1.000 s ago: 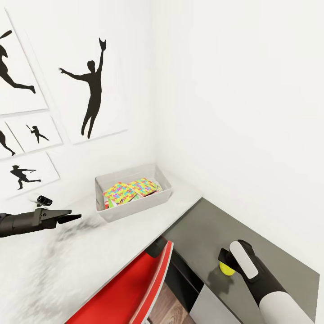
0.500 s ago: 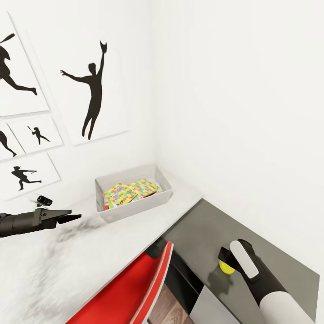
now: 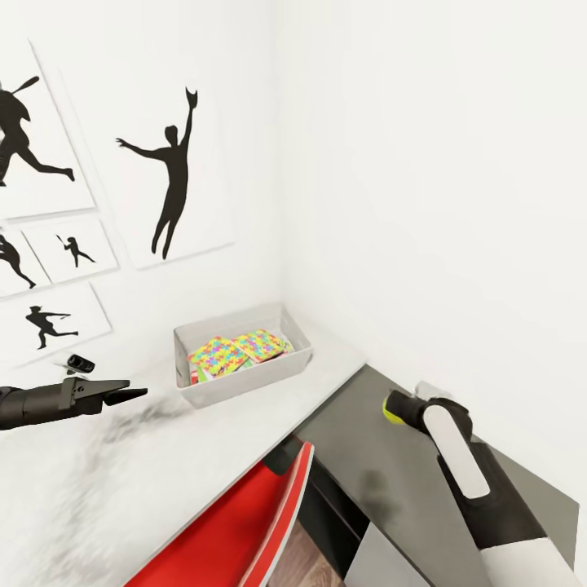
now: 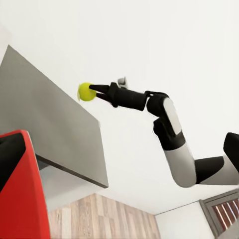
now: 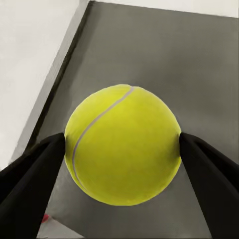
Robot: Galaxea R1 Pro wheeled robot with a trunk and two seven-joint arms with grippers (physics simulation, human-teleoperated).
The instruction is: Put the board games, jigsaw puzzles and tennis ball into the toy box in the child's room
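The right gripper [image 3: 397, 407] is clenched on the tennis ball [image 3: 394, 410], holding it clear above the dark grey lower section [image 3: 383, 456] of the counter [image 3: 163, 456]. In the right wrist view the ball [image 5: 123, 144] is pinched at its widest line by both fingertips [image 5: 35, 174], with little pad contact on the curved surface. The left gripper [image 3: 122, 396] hovers over the pale counter, near the toy box [image 3: 244, 379]; its fingers appear close together with nothing between them. The toy box sits in the corner with jigsaw puzzles [image 3: 232, 350] already inside.

Risks, as judged: the narrow two-point hold could let the ball roll out during the carry, and it would bounce off the counter. A release made too high or short of the near rim would send it out of the box. The red chair [image 3: 244, 522] stands close under the arm's path.
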